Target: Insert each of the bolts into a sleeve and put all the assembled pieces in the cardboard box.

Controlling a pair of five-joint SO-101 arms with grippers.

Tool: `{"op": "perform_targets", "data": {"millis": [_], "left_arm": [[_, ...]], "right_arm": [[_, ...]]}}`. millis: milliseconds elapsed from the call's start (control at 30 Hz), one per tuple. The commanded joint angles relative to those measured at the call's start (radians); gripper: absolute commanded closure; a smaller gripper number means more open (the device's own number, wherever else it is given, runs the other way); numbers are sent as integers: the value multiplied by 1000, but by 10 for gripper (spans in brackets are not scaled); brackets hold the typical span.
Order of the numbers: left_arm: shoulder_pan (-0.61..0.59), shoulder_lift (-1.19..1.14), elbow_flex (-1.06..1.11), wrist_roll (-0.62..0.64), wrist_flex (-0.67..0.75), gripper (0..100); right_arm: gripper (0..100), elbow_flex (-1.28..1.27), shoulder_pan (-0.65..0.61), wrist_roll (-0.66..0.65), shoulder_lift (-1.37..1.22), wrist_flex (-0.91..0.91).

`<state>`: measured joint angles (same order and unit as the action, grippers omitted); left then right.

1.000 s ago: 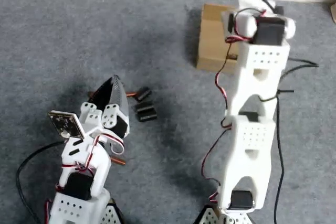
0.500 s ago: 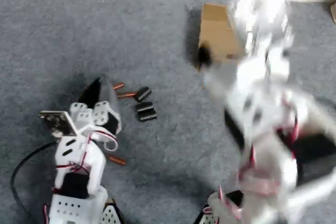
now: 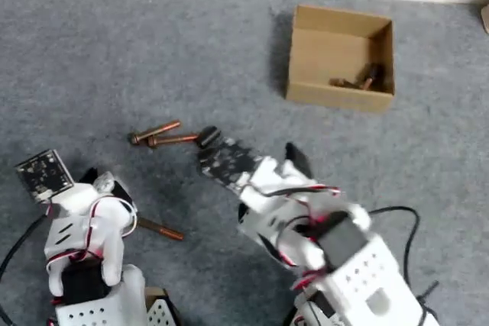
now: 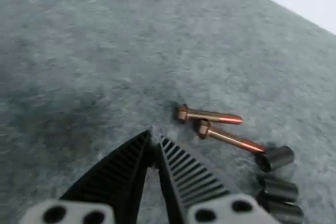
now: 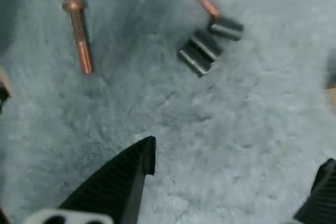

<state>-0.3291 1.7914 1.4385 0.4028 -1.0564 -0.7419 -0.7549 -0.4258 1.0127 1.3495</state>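
The left arm is folded up at the near left edge of the table. The left claw points down at the grey carpet. Its 2 black sides are pressed together at the tips and hold nothing.

1 bolt lies just right of this arm, on the near side. 2 more bolts lie side by side farther off, with their heads to the left. Just right of them are 3 short black sleeves in a little bunch. 1 sleeve sits by the tip of a bolt, and I cannot tell if they touch.

The right arm comes in low from the near right and stretches left toward the sleeves. The right claw is spread wide apart and holds nothing. From above, the camera board on this arm covers some of the sleeves. In the right wrist view the sleeves lie ahead of the claw, apart from it.

The box stands at the far right, well apart from both arms. Some put-together pieces lie in its near right corner.
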Motion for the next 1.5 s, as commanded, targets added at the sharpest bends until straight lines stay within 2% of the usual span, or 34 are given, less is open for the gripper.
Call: {"op": "perform_targets", "data": {"millis": [0,333,567,767,900,1100,1467], "left_arm": [[-25,4,-48,-5,-5,993],[-28,4,-47,-6,-5,993],[-30,4,-30,-6,-5,993],[-30,4,42,-6,112,993],[-30,4,53,-6,126,993],[-30,4,53,-6,127,993],[-31,4,53,-6,129,993]], "right_arm": [[581,-104,-41,-69,-54,-194],[581,-28,-54,-138,-460,-463],[581,101,-54,-180,-710,-495],[581,171,-76,-183,-883,-553],[581,209,-93,-216,-995,-561],[581,226,-93,-222,-1102,-565],[581,222,-97,-226,-1135,-561]]}}
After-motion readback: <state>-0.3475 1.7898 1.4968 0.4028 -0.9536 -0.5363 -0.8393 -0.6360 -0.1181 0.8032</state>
